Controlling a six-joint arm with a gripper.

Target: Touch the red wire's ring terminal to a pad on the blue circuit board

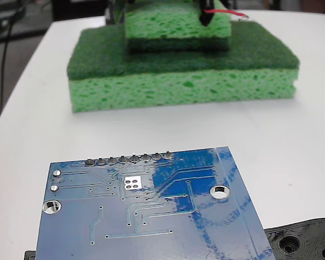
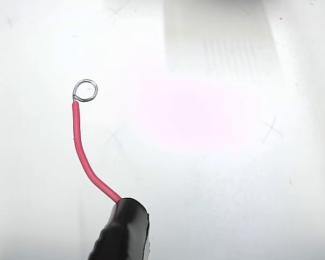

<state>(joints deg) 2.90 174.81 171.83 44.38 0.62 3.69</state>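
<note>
Board point(image 1: 151, 216) fills the near foreground of your fixed view, blue and glossy, lying flat on a black plastic mount. Take it as your landmark. On its upper face, just below the row of solder pins point(image 1: 129, 159) along its far edge, you see the pad point(image 1: 132, 182), a small silvery square with four dark dots. A mounting hole point(image 1: 220, 191) sits to the right of the pad, another point(image 1: 51, 206) near the board's left edge. Part of the mount shows just beside the board's lower right corner.

Well beyond the board's far edge you find two stacked green sponges point(image 1: 184, 70). Above them, at the top of the frame, a black sleeve point(image 1: 207, 13) shows with the wire point(image 1: 233, 13) running right from it, well apart from the board.

In your wrist view the wire point(image 2: 84, 151) curves up and left out of the sleeve point(image 2: 122, 230), ending in the ring point(image 2: 86, 90), which hangs over bare white desk; the board does not appear there. The ring touches nothing you can see.

The pincer itself is hidden in both views, so you cannot tell how its fingers stand.
</note>
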